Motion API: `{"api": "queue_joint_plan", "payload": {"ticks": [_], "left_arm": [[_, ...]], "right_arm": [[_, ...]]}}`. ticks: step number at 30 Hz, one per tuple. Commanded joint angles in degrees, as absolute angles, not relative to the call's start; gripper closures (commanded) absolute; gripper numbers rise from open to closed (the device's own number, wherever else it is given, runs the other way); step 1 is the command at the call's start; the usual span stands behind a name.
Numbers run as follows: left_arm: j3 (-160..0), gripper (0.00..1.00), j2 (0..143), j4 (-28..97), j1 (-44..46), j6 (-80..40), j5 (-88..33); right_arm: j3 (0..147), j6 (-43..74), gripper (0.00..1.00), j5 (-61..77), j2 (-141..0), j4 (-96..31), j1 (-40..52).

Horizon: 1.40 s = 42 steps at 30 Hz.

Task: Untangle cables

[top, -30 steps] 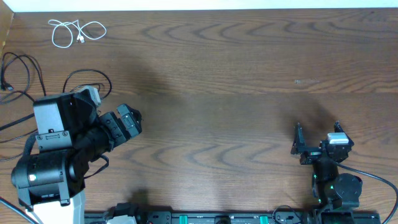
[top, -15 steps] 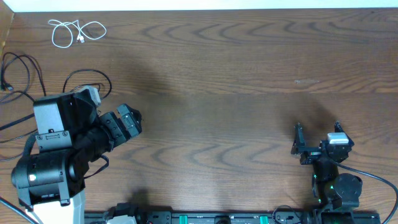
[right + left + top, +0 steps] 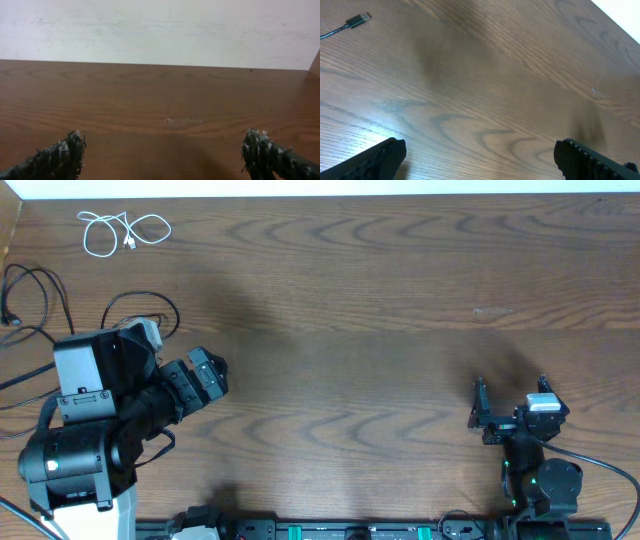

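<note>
White cable far up at eleven o'clock in the overhead view, lying in loose loops on the desk, well apart from both arms and near the far edge. Thin black cable curling close to the left edge at nine to ten o'clock. Second black cable looping just beside the left arm and partly hidden under it. Crossing of the two beneath that arm: cannot tell. From the left wrist, only a black plug at ten o'clock, flat on bare wood.

Left claw spread fully wide, gripping nothing, aimed toward two o'clock over bare desk. Right claw likewise fully wide and empty, low at four o'clock, pointing to twelve.

Judging by the layout: white cable clear of the black pair, though looped on itself. Black pair perhaps parted, perhaps not. Nothing gripped, so either close to finished or not yet begun.

Room: broad bare wood from the centre out to three o'clock, good for laying cords out straight. Little margin at eleven and nine o'clock, with cords near the rim and some risk of dragging one over. Left arm's bulk crowding the nearer black loop.
</note>
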State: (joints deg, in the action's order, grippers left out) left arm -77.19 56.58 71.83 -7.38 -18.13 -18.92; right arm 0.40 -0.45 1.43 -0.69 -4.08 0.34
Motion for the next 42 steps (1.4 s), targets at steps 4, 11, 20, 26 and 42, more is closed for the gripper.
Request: {"api": "queue_joint_plan", "payload": {"ticks": [4, 11, 20, 26, 42], "left_arm": [[-78.02, 0.00, 56.58, 71.99, -7.31, -17.58, -18.33], [-78.02, 0.00, 56.58, 71.99, -7.31, -17.58, -18.33], [-78.02, 0.00, 56.58, 71.99, -7.31, -17.61, -18.33], [-78.02, 0.00, 56.58, 71.99, -7.31, -17.61, -18.33], [-72.60, 0.00, 54.02, 67.20, -1.87, -14.35, -16.84]], "right_arm": [[0.32, -0.91, 0.01, 0.40, -0.30, -4.45, 0.40], [0.32, -0.91, 0.01, 0.40, -0.30, -4.45, 0.43], [0.32, -0.91, 0.01, 0.40, -0.30, -4.45, 0.43], [0.32, -0.91, 0.01, 0.40, -0.30, -4.45, 0.43], [0.32, -0.91, 0.01, 0.40, -0.30, -4.43, 0.40]]}}
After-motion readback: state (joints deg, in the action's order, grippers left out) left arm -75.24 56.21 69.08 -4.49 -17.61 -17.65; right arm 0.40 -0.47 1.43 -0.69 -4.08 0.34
